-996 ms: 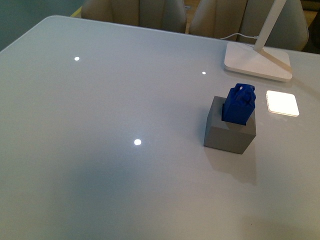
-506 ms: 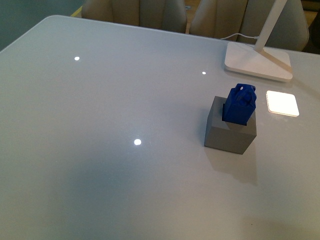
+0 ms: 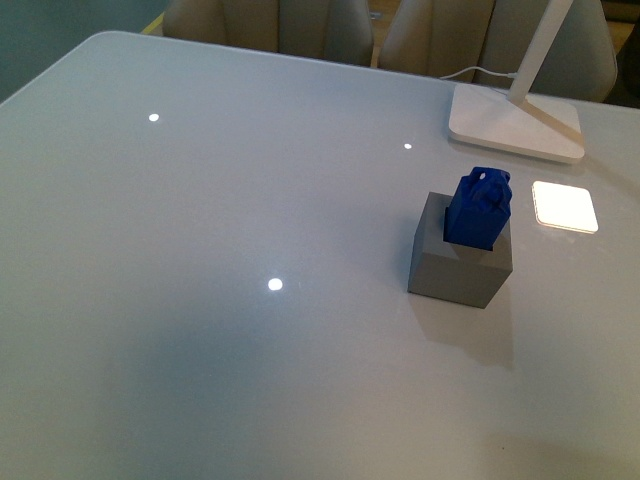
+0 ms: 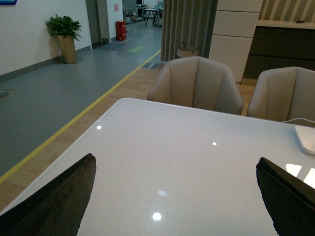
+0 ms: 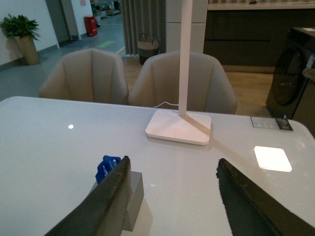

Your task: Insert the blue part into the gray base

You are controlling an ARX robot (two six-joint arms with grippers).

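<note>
Front view: a glossy white table (image 3: 200,330) dotted with bright light reflections. At about three o'clock sits the gray base (image 3: 459,265), with the blue part (image 3: 478,208) standing upright in its top hole, upper half sticking out. Just beyond, at one o'clock, a white lamp (image 3: 516,118), its head cut off by the frame; chairs (image 3: 270,22) line the far edge. Neither arm shows here.

Left wrist view: the left gripper (image 4: 172,196) has jaws wide apart over bare tabletop; a corridor and potted plant (image 4: 65,35) lie beyond.

Right wrist view: the right gripper (image 5: 172,201) has jaws apart, nothing between them. One finger (image 5: 106,204) partly hides the base and part.
</note>
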